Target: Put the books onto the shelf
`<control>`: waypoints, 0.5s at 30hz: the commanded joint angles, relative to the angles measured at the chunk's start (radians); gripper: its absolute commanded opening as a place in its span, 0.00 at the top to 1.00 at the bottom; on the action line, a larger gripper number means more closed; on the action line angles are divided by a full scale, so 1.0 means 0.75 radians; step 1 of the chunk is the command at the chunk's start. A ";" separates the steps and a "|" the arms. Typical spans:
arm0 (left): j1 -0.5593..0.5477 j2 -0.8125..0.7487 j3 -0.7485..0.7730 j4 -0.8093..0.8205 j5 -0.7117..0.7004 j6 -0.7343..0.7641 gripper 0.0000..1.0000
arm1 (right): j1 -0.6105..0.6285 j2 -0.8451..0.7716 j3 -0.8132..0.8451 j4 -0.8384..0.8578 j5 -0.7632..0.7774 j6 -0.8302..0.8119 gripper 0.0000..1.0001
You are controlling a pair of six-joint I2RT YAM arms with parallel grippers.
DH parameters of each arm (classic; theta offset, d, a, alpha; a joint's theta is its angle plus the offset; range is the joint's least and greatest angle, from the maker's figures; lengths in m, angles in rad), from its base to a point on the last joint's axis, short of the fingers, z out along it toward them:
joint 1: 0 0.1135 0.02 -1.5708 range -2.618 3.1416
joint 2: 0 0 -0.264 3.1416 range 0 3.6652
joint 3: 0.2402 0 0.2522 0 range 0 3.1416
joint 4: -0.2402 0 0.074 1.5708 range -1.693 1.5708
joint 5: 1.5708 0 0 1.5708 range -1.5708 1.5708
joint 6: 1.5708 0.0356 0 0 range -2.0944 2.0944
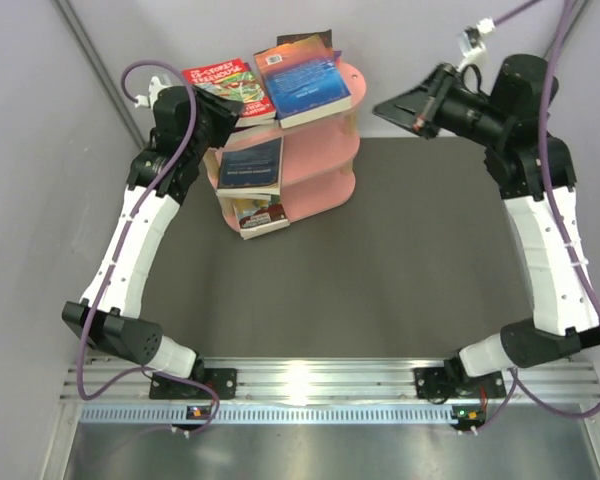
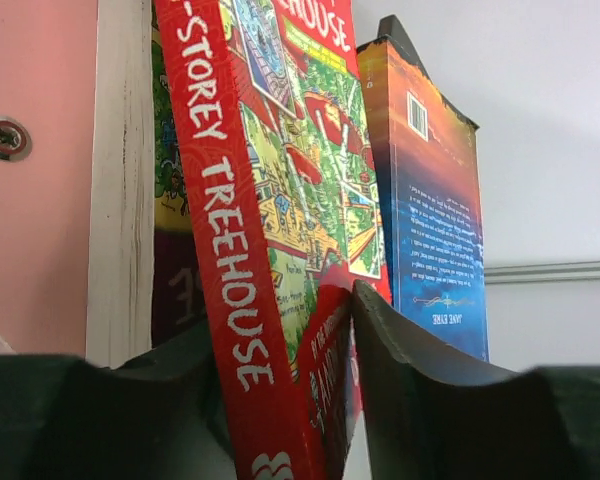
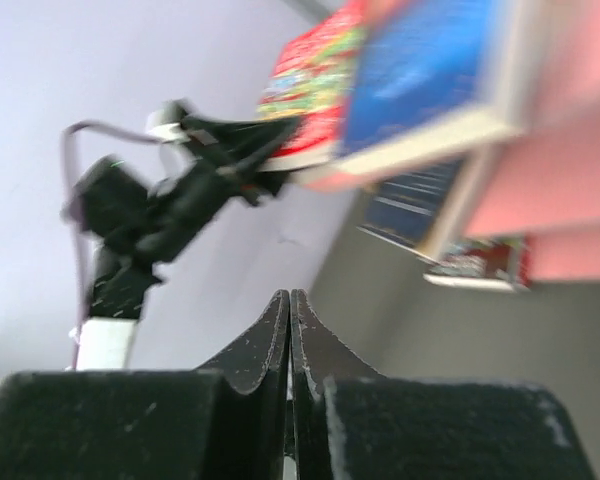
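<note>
Left tool (image 2: 285,320) straddles the flat-lying red book (image 2: 280,180) atop the shelf (image 1: 330,185), grip uncertain, spine facing it; right tool (image 3: 290,300) pressed together.

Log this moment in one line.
left claw: straddling red Treehouse book at shelf top, grip unclear | right claw: shut, empty, clear of shelf

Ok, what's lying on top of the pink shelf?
A red Treehouse book, between the fingers of the left gripper, and a blue paperback. A yellow-and-purple cover shows under the red one; the rest of it, and much of the top board, are covered.
</note>
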 commanded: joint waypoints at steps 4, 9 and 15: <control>0.028 -0.002 -0.006 -0.123 0.091 0.011 0.43 | 0.355 0.306 0.392 0.165 0.132 -0.125 1.00; 0.045 0.025 0.000 -0.184 0.152 0.028 0.43 | 0.507 0.576 0.677 0.090 0.261 -0.199 1.00; 0.057 0.027 0.017 -0.229 0.170 0.081 0.45 | 0.634 0.687 0.745 0.051 0.517 -0.324 1.00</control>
